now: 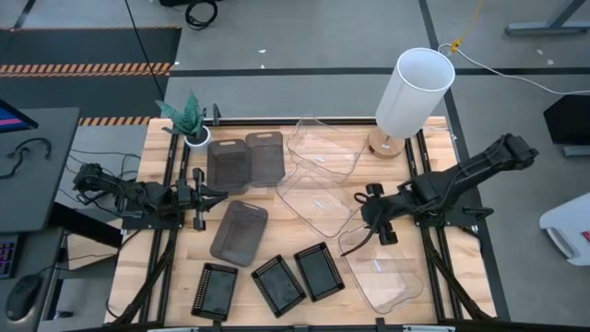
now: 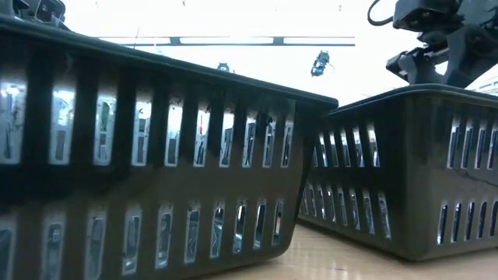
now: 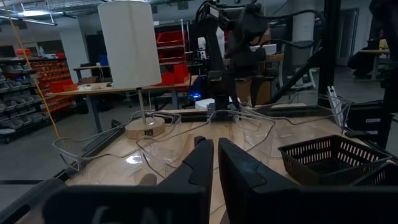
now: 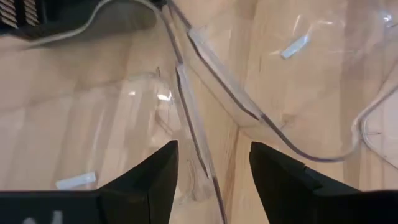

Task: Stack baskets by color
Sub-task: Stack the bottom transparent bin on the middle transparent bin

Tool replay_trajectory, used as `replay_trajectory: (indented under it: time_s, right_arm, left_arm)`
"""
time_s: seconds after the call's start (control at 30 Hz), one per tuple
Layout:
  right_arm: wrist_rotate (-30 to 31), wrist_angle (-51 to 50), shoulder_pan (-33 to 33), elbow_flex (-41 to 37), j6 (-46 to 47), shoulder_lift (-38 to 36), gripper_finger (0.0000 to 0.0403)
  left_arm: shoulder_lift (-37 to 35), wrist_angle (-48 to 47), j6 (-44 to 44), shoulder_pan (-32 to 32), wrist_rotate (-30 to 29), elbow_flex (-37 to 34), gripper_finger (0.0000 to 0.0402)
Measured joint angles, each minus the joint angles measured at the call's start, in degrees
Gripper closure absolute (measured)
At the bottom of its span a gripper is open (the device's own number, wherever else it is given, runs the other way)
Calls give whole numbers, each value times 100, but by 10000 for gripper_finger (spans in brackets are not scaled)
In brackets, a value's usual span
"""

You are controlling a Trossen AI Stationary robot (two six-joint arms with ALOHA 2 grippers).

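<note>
Left hand (image 1: 224,192) sits closed on nothing by the table's (image 1: 138,231) left edge, w/ three smoky baskets (image 1: 239,231) just right of it and three black ones (image 1: 278,283) along the front — all unstacked. Clear baskets (image 1: 318,195) further right also apart; right hand (image 1: 361,242), open, straddles a clear rim — nothing stacked yet.

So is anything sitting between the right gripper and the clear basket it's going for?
Nothing visible. The right gripper hangs with fingers open right over the rim of the nearest clear basket; only bare table, the other clear baskets and the black ones lie around it.
</note>
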Motion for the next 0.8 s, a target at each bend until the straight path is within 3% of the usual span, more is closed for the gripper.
replay_trajectory:
  time_s: [0.5,0.8]
  right_arm:
    - [-601,-468,-90,626,-375,1526,247]
    - [-617,-1191,-199,1323,-662,2463,275]
  left_arm:
    - [0,0,0,1,1,0,373]
    - [0,0,0,-1,0,0,367]
